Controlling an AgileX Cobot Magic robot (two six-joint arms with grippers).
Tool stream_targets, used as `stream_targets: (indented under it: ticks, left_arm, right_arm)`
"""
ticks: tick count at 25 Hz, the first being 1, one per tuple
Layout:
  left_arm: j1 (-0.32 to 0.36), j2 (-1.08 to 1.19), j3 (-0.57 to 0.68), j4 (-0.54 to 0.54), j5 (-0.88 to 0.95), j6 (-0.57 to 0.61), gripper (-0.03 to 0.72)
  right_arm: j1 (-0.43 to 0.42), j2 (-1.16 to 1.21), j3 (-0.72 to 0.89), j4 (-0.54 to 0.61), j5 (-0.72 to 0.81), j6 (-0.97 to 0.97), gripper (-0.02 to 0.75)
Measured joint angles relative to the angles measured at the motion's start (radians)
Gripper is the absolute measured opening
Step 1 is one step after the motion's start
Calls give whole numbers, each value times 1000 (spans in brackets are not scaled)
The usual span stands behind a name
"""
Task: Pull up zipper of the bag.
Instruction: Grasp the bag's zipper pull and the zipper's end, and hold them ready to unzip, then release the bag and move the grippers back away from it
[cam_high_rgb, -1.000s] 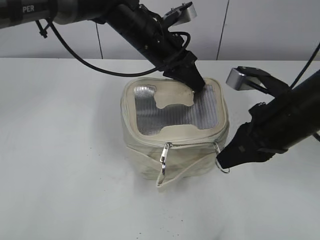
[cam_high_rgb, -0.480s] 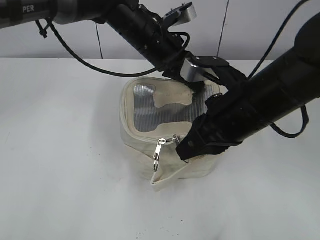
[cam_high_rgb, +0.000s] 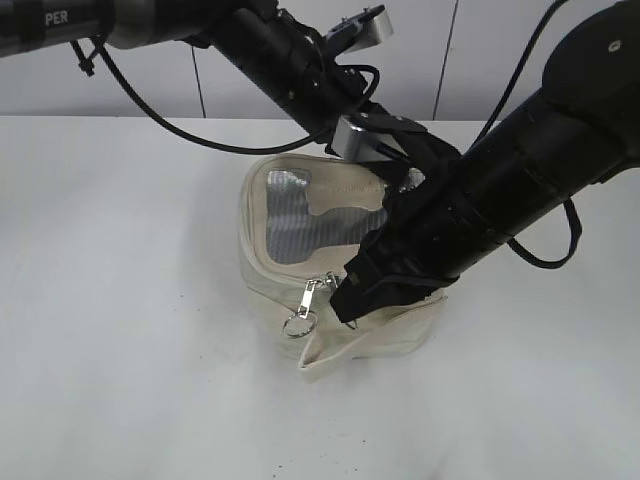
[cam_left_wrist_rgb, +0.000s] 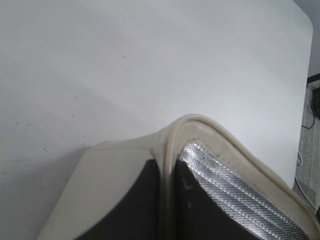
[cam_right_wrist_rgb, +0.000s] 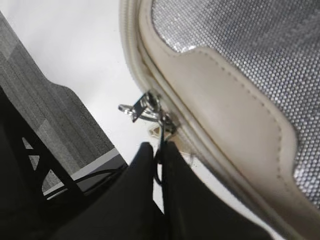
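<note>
The cream bag (cam_high_rgb: 275, 275) stands mid-table, tilted, its grey mesh window (cam_high_rgb: 290, 215) facing up. My left gripper (cam_left_wrist_rgb: 167, 167) is shut on the cream rim at the bag's far corner (cam_left_wrist_rgb: 195, 125); in the exterior view my right arm hides its tip. My right gripper (cam_high_rgb: 345, 298) reaches across the bag's front edge. In the right wrist view it (cam_right_wrist_rgb: 160, 147) is shut on the loop of one silver zipper pull. The second pull (cam_right_wrist_rgb: 136, 109) lies right beside it on the zipper track (cam_right_wrist_rgb: 131, 60). That free pull hangs loose at the bag's front (cam_high_rgb: 300, 318).
The white table (cam_high_rgb: 120, 300) stretches round the bag, with a pale wall (cam_high_rgb: 520, 60) behind. The left arm (cam_high_rgb: 290, 55) comes in from the top left with a cable. The right arm (cam_high_rgb: 540, 170) covers the bag's right half. Grey floor (cam_right_wrist_rgb: 45, 100) shows past the table edge.
My right gripper has swept left along the bag's front edge, carrying its pull up to the other pull. The bag leaned left and its front sagged. The left gripper stayed on the far rim.
</note>
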Motion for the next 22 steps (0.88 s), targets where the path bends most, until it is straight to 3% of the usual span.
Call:
stream_targets:
  ticks: [3,7,11,17,22]
  left_arm:
    - [0,0,0,0,1,0,39]
    - [0,0,0,1,6,-1,46]
    - [0,-21,1,14,4,-2,137]
    - [3,-85,0,74,6,-6,337]
    - [3,-137,0,194,-2,-30,421]
  right_arm:
    - [5,0,-1,-23,7,67,68]
    - [9,-12,-2,-74,11,191,289]
    - [9,-65,-2,-124,24,256,454]
    - [9,-168,-2,-205,8,347,494]
    - [9,-203,-2,-373,-2,481,494]
